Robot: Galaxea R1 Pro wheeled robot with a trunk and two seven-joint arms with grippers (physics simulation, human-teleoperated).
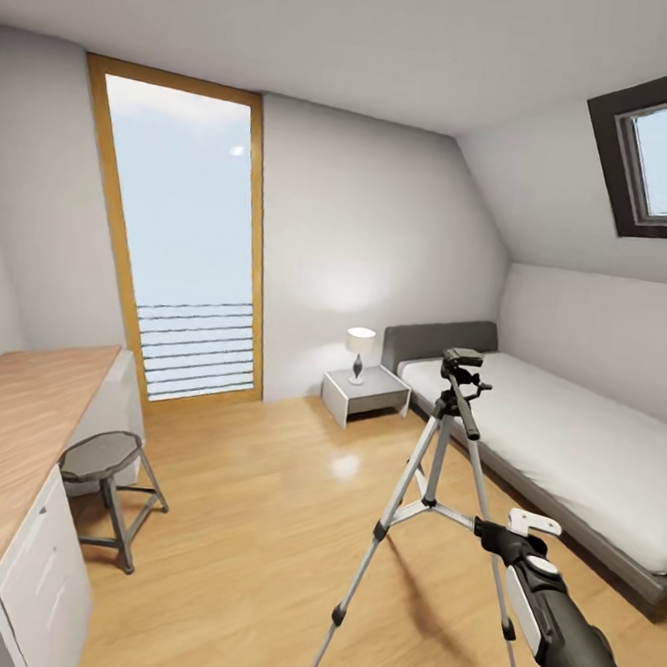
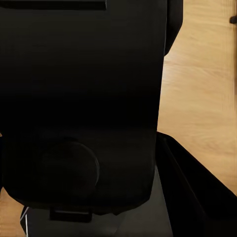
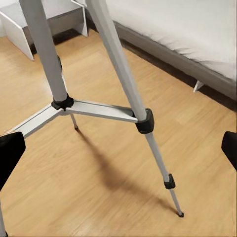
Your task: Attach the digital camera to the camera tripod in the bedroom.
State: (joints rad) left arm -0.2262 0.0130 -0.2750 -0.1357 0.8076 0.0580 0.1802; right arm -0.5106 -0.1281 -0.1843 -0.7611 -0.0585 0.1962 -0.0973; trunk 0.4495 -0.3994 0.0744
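Note:
The camera tripod point(image 1: 437, 452) stands on the wood floor of the bedroom, in front of the bed, with its black pan head point(image 1: 461, 364) on top. My right gripper point(image 1: 524, 524) reaches in low beside the tripod's right leg. In the right wrist view the silver legs point(image 3: 123, 74) and their black joints lie just ahead, and the right gripper point(image 3: 118, 150) is open, its fingertips point(image 3: 10, 153) far apart with nothing between them. A large black shape point(image 2: 79, 98) sits very close to the left wrist camera; it is very likely the digital camera.
A wooden-topped desk point(image 1: 15, 429) with white drawers runs along the left, with a round stool point(image 1: 103, 461) beside it. A nightstand point(image 1: 364, 391) with a lamp point(image 1: 360, 344) and a low grey bed point(image 1: 566, 442) stand at the right. A tall glazed door point(image 1: 185, 242) is in the far wall.

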